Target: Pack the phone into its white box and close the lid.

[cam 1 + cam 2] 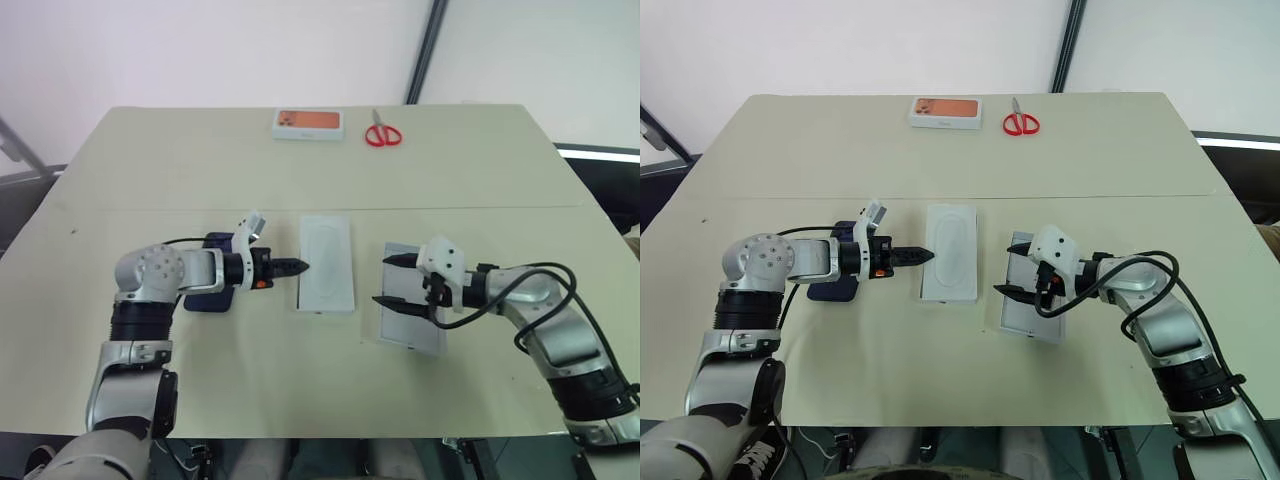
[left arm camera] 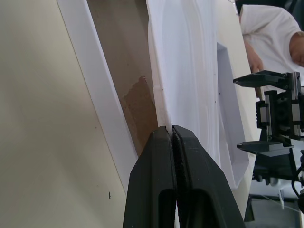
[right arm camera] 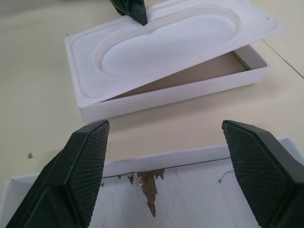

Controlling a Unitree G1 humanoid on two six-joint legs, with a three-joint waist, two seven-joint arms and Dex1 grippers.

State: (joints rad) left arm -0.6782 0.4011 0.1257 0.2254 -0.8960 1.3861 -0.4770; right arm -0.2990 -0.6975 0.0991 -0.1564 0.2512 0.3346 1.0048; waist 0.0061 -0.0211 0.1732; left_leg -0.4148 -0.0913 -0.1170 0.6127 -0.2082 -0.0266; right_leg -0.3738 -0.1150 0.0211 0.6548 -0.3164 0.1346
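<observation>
My left gripper [image 1: 303, 267] is shut, its tips pinching the left edge of the flat white insert [image 1: 327, 262]. The insert lies askew over the white box [image 3: 180, 92], leaving part of the brown floor [image 2: 128, 95] bare. Beneath my left forearm the dark navy phone [image 1: 203, 299] rests on the table, mostly covered. The lid [image 1: 412, 328] lies to the right of the box, plain inside facing up with a torn brown patch. Just above the lid's box-side edge my right gripper [image 1: 384, 281] hangs open, holding nothing.
At the table's far edge sit a white box with an orange picture [image 1: 308, 123] and red scissors [image 1: 382, 133]. A person in a white top [image 2: 266, 33] is beyond the table. Bare tabletop [image 1: 300, 380] stretches in front of the box and lid.
</observation>
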